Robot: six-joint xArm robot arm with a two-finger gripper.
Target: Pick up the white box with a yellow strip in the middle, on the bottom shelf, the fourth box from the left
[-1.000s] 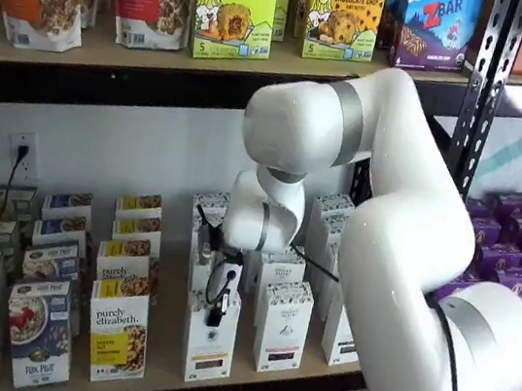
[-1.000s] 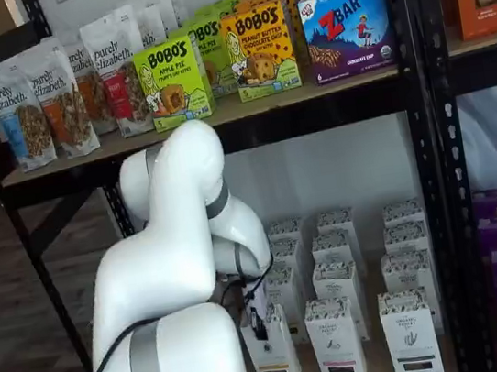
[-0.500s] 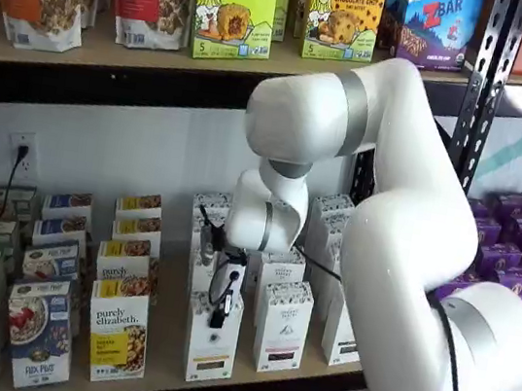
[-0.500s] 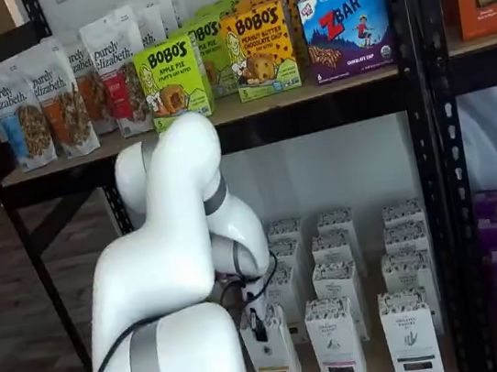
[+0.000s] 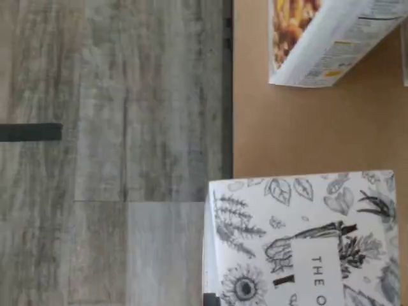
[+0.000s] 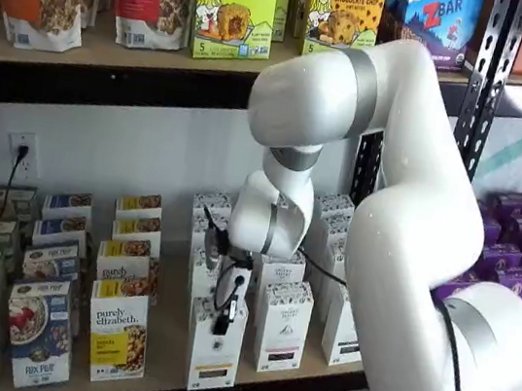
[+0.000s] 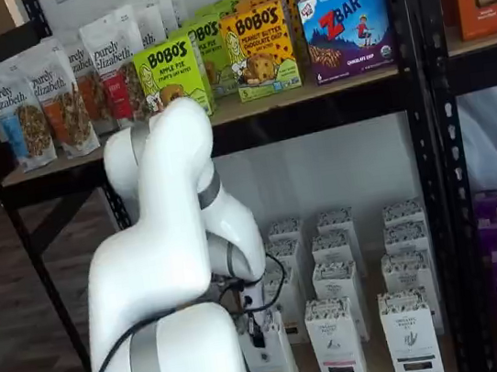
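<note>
The white box (image 6: pixel 214 358) with a speckled top band and a yellowish strip stands at the front of the bottom shelf (image 6: pixel 165 343). It also shows in a shelf view (image 7: pixel 274 369). My gripper (image 6: pixel 223 316) reaches down onto its top and its black fingers are shut on the box. The gripper also shows in a shelf view (image 7: pixel 255 331). In the wrist view the box's top (image 5: pixel 306 242), printed with plant drawings, juts a little past the tan shelf board's (image 5: pixel 287 127) front edge, over the grey floor.
Same white cartons with dark strips (image 6: pixel 283 327) stand right beside the box and behind it. A purely elizabeth granola box (image 6: pixel 117 336) stands to its left, also in the wrist view (image 5: pixel 325 38). Purple boxes (image 6: pixel 516 263) sit far right. Bobo's boxes (image 6: pixel 233 5) stand on the upper shelf.
The gripper and the white box in it have moved a little forward, toward the shelf's front edge. The arm's elbow has risen.
</note>
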